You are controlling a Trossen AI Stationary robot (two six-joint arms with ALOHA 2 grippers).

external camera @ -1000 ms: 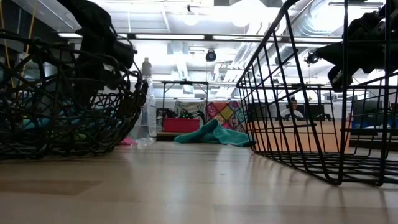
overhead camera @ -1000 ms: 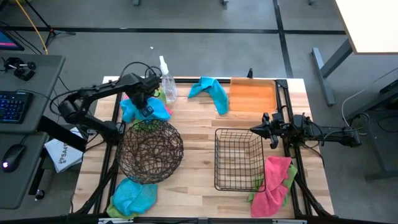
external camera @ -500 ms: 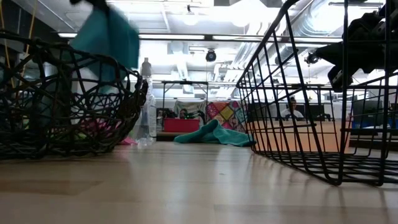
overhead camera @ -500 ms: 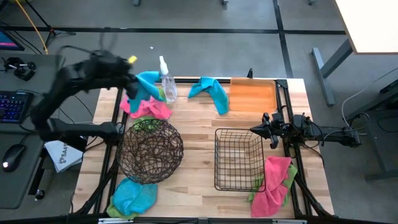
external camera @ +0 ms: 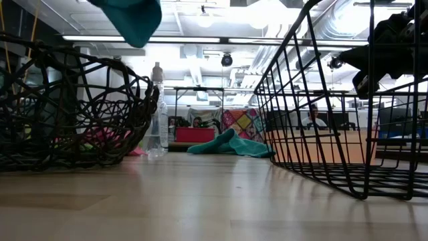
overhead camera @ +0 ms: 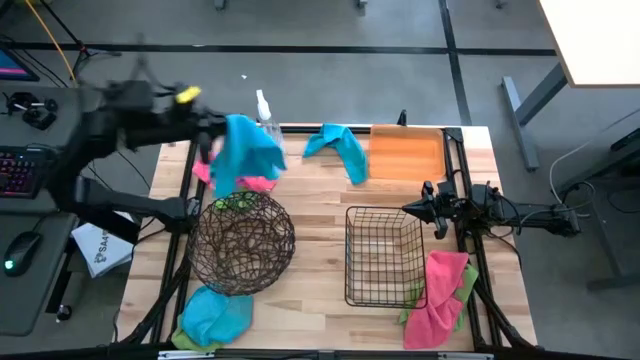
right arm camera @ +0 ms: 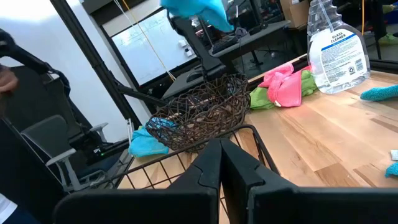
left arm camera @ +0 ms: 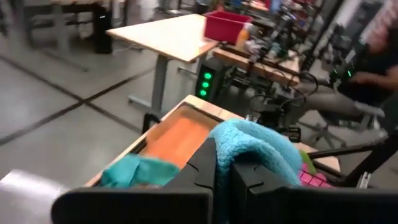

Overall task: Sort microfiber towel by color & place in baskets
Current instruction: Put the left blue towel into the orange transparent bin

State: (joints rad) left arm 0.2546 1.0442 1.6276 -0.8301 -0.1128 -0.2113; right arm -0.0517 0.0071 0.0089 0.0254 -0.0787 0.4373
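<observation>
Left gripper (overhead camera: 212, 140), clamped on a blue towel (overhead camera: 247, 150), is now lifting it off the pink towel (overhead camera: 250, 183); basket placement is coming next. Right gripper (overhead camera: 428, 208), fingers together, is waiting.

The towel (overhead camera: 245, 150) hanging from the left gripper (overhead camera: 212, 140) is turquoise blue, and the gripper itself is black. Below it on the pale wooden table (overhead camera: 320, 215) lie a bright pink towel (overhead camera: 250, 183) and a lime green one (right arm camera: 264, 96). The round bowl (overhead camera: 241, 243) is dark brown woven wire. The square basket (overhead camera: 384, 257) is a black wire grid. The tray (overhead camera: 405, 155) at the far right is plain orange. A second turquoise towel (overhead camera: 338, 147) lies left of the tray. At the near left sits a turquoise towel over a green one (overhead camera: 213, 319); at the near right, a pink towel over a green one (overhead camera: 438, 293). The spray bottle (overhead camera: 267, 130) is clear with a white label.
</observation>
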